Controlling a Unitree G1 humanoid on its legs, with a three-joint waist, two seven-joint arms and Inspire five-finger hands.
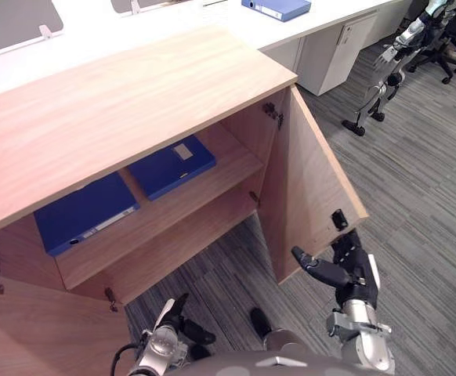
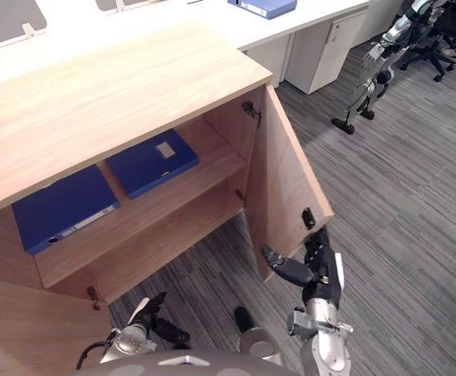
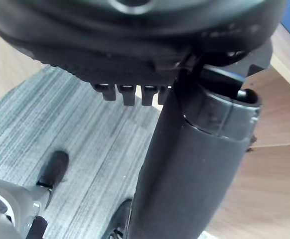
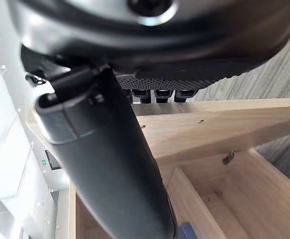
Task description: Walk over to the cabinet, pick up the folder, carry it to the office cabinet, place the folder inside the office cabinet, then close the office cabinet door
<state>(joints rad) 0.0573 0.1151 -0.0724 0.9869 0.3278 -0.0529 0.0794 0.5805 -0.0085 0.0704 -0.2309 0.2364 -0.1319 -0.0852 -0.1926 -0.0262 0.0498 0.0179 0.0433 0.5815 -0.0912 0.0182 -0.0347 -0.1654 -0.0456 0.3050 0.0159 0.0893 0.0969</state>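
the left door (image 1: 24, 329) of the office cabinet (image 1: 118, 102) stands wide open at 8 o'clock, and closing just the other one would probably leave the task half done. the left hand (image 1: 179, 313) hangs low at 7 o'clock above the carpet, fingers loose and holding nothing.

two blue folders lie flat on the upper shelf (image 1: 212, 184): the left folder (image 1: 83, 211) at 9 o'clock and the right folder (image 1: 171, 166) near the centre. i cannot tell which is the task's own. neither seems to jut past the shelf front, so the doors should clear them.

the right door (image 1: 310, 180) swings out toward 4 o'clock. the main risk sits here: the right hand (image 1: 352, 266) is at the door's free edge, just below the black lock (image 1: 338, 219), fingers straight and pointing up the panel, thumb spread toward the inner side, gripping nothing. a push from flat fingers could slide off the edge, or the thumb could get pinched as the door meets the carcass.
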